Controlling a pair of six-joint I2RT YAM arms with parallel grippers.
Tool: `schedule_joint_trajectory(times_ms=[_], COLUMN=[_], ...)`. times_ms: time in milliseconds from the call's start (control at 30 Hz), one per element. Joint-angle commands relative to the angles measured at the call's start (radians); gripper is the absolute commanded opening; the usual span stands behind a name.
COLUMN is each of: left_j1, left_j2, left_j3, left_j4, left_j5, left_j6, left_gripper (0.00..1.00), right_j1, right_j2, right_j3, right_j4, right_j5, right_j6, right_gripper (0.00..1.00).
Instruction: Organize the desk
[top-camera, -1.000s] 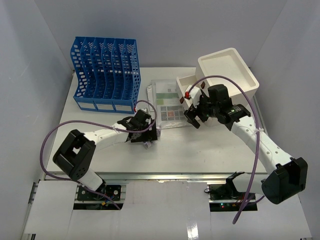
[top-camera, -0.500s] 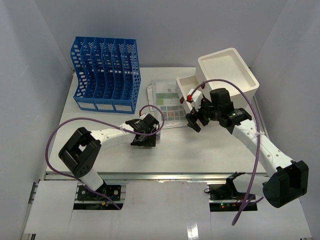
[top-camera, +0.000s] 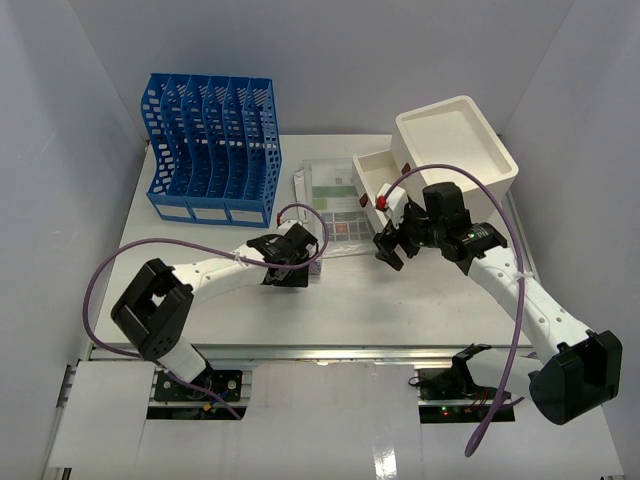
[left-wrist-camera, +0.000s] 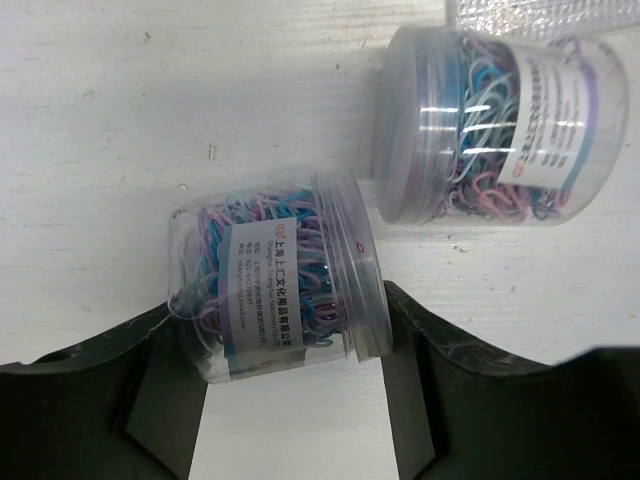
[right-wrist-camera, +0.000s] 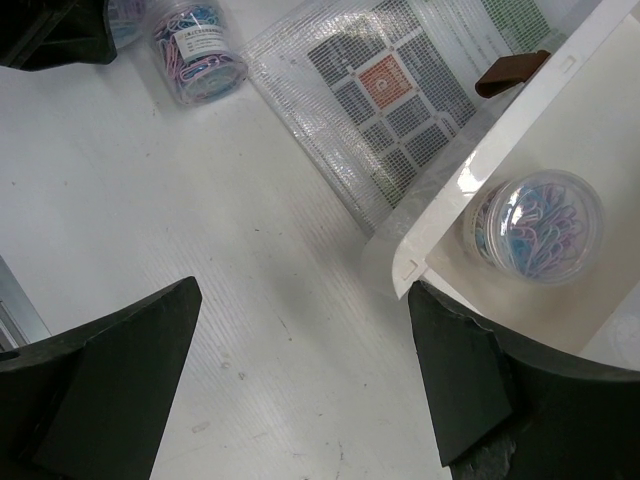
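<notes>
Left pincer (left-wrist-camera: 283, 318): pinching a clear jar of coloured paper clips (left-wrist-camera: 275, 280) end to end, base against one finger and lid against the other; the jar lies on its side, and whether it rests on the surface or is just lifted cannot be told. Right pincer (right-wrist-camera: 300, 295): spread wide, nothing between its fingers, hovering just beside the open drawer (top-camera: 362, 160) of the cream cabinet (top-camera: 460, 140). Worktop (top-camera: 400, 300): white, flat, stretching from the arm bases to the back wall and carrying every item listed. Second jar (left-wrist-camera: 490, 120): same kind, on its side on the worktop, near the held one and just beside the clear sleeve (top-camera: 335, 195) of printed sheets. Third jar (right-wrist-camera: 535, 235): upright inside the open drawer. Blue file rack (top-camera: 210, 140): at the far left, slots showing no papers. Progress, as judged: one jar of three appears stowed; the pinched jar and its neighbour are left to go, the sleeve lies flat and unfiled, and the drawer stands open. Roughly a third done.
</notes>
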Motion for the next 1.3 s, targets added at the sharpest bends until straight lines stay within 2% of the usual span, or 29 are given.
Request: schedule_joint_trajectory(times_ms=[0,167,233,333,400,467,733,933,1033,1167,1267], left_j1=[-0.006,-0.006,-0.006,-0.006,-0.004,-0.001,0.065,0.080,0.082,0.082,0.082], left_j2=[-0.085,-0.169,-0.217,-0.240,-0.210,-0.124,0.339,0.619,0.688,0.706,0.692], left_j3=[0.016,0.032,0.061,0.164,0.303,0.403,0.976,1.331,1.399,1.394,1.390], left_j4=[0.000,0.004,0.016,0.044,0.076,0.089,0.088,0.072,0.073,0.074,0.076], left_j5=[-0.033,0.001,0.027,0.098,0.168,0.202,0.436,0.459,0.428,0.421,0.415], left_j6=[0.024,0.033,0.041,0.060,0.098,0.150,0.341,0.418,0.422,0.408,0.402], left_gripper=[0.46,0.28,0.26,0.23,0.22,0.22,0.25,0.27,0.41,0.77,0.93], right_j1=[-0.005,-0.005,-0.007,-0.008,-0.014,-0.024,-0.093,-0.116,-0.125,-0.132,-0.133], right_j2=[-0.024,-0.042,-0.054,-0.073,-0.094,-0.119,-0.261,-0.302,-0.313,-0.315,-0.294], right_j3=[-0.010,-0.012,-0.009,-0.001,-0.001,-0.010,-0.056,-0.062,-0.072,-0.086,-0.088], right_j4=[0.033,0.030,0.029,0.026,0.020,0.017,-0.005,-0.020,-0.024,-0.025,-0.030], right_j5=[-0.027,-0.030,-0.029,-0.025,-0.027,-0.039,-0.106,-0.112,-0.116,-0.119,-0.134], right_j6=[0.010,0.010,0.007,0.001,-0.014,-0.025,-0.085,-0.091,-0.090,-0.092,-0.093], right_gripper=[0.91,0.91,0.91,0.90,0.90,0.90,0.90,0.90,0.90,0.90,0.90])
